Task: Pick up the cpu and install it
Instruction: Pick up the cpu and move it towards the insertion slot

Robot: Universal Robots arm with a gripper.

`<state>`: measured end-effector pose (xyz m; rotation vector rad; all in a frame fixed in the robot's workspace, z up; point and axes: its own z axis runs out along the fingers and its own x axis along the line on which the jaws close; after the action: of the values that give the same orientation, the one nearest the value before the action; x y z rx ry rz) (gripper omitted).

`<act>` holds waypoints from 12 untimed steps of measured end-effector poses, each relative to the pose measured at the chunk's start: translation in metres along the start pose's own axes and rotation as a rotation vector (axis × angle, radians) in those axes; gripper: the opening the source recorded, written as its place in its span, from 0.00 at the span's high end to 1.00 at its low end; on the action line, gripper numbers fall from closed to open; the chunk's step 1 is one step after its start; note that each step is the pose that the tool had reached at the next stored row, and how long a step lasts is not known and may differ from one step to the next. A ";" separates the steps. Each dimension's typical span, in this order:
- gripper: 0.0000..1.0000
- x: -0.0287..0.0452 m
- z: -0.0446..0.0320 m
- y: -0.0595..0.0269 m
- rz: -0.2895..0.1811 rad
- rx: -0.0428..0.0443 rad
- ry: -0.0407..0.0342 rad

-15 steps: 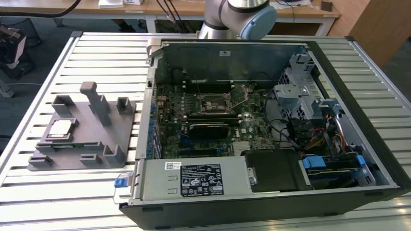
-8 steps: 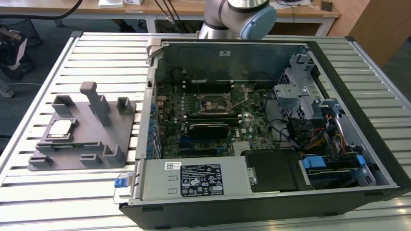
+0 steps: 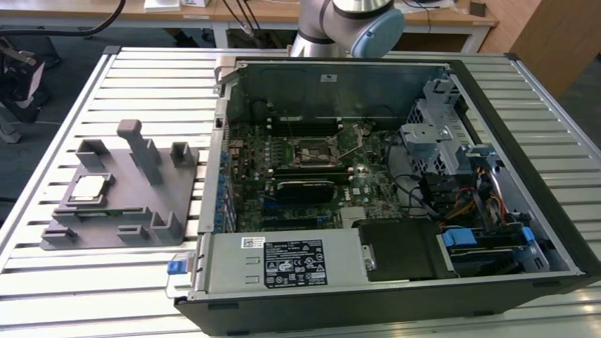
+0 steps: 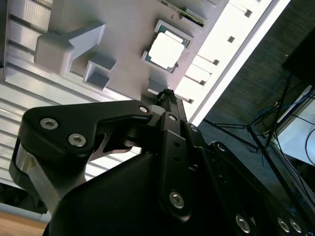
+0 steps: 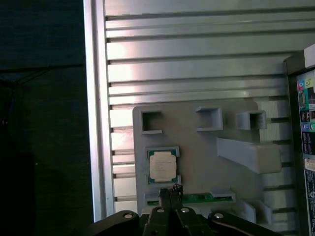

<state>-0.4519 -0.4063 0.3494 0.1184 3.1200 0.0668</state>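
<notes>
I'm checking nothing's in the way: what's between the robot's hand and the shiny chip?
Nothing loose. In the first wrist view, just a bare strip of the grey holder lies between the hand and the cpu.

Silvery square cpu (image 3: pixel 89 186) (image 4: pixel 166 49) (image 5: pixel 161 165), dark-rimmed, lying flat in grey holder's recess

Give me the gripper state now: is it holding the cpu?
Gripper: closed, holding nothing. The cpu lies in the grey holder, apart from the fingertips.
</notes>
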 end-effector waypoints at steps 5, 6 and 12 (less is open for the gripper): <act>0.88 0.0000 0.0046 -0.0004 0.000 0.0001 0.0008; 0.88 0.0001 0.0053 -0.0004 0.000 0.0000 0.0010; 0.75 0.0002 0.0123 -0.0011 0.001 0.0012 0.0166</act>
<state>-0.4519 -0.4068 0.3370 0.1196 3.1366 0.0663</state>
